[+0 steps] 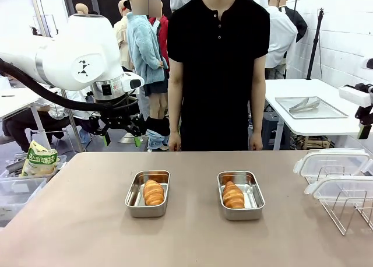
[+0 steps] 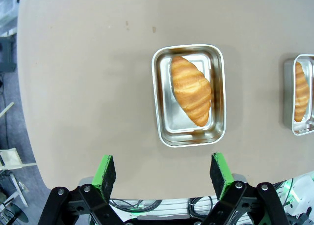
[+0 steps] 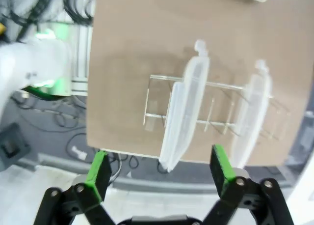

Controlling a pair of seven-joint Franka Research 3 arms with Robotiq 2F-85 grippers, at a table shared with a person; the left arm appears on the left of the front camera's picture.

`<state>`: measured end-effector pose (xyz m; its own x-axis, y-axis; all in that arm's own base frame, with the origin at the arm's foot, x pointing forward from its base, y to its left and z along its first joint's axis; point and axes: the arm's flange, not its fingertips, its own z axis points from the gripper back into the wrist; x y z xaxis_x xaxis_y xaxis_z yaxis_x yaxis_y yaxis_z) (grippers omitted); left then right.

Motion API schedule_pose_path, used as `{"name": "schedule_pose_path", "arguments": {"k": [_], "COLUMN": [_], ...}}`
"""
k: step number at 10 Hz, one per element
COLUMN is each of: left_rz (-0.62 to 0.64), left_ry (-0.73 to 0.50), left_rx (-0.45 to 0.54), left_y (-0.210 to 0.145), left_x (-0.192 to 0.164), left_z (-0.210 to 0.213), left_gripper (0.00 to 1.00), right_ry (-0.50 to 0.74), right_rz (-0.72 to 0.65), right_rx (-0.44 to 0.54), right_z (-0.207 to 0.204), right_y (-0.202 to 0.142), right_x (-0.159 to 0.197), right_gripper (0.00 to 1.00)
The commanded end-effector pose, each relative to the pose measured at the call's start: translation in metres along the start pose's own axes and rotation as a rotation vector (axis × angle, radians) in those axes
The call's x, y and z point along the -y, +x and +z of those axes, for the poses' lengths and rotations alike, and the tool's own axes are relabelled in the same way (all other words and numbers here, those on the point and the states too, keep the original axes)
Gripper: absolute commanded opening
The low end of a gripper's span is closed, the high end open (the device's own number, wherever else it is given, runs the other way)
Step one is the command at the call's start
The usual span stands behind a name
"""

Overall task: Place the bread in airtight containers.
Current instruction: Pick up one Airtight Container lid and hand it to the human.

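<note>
Two steel airtight containers stand side by side mid-table, the left one [image 1: 133, 196] and the right one [image 1: 256, 197]. Each holds one golden croissant, the bread [image 1: 154, 192] [image 1: 233, 195]. My left gripper [image 1: 121, 140] hangs open above the table's far left edge, apart from the tubs. Looking down from the left wrist, its green pads [image 2: 105, 172] frame bare table just short of the left container [image 2: 162, 112] with its croissant [image 2: 190, 90]; the other tub [image 2: 288, 97] sits at the right edge. My right gripper [image 3: 159, 172] is open above two clear lids [image 3: 185, 112] [image 3: 250, 112].
The lids [image 1: 332, 162] stand upright in a wire rack [image 1: 349, 211] at the table's right edge. A person stands at the far side with hands down. A side table behind carries a flat metal tray [image 1: 310, 106]. A printed bag [image 1: 39, 159] lies off the left side.
</note>
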<state>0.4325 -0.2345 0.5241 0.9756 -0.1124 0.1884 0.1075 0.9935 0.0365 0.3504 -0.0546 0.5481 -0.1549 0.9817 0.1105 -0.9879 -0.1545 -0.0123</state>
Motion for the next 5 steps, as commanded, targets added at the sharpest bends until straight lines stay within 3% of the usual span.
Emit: {"name": "schedule_pose_path", "arguments": {"k": [1,2,5], "left_rz": [0.001,0.001,0.001], "left_ry": [-0.001,-0.001,-0.001], "left_rx": [0.002,0.002,0.002], "left_y": [-0.0009,-0.0009,-0.0009], "left_x": [-0.0016,-0.0016,-0.0016], "left_z": [0.0021,0.0021,0.0021], "left_gripper": [1.0,1.0,1.0], "right_ry": [-0.015,0.0,0.0], "right_rz": [-0.033,0.0,0.0], "right_rx": [0.063,0.0,0.0], "right_z": [-0.0079,0.0,0.0], "right_y": [0.0017,0.0,0.0], "right_x": [0.0011,0.0,0.0], "right_gripper": [1.0,1.0,1.0]}}
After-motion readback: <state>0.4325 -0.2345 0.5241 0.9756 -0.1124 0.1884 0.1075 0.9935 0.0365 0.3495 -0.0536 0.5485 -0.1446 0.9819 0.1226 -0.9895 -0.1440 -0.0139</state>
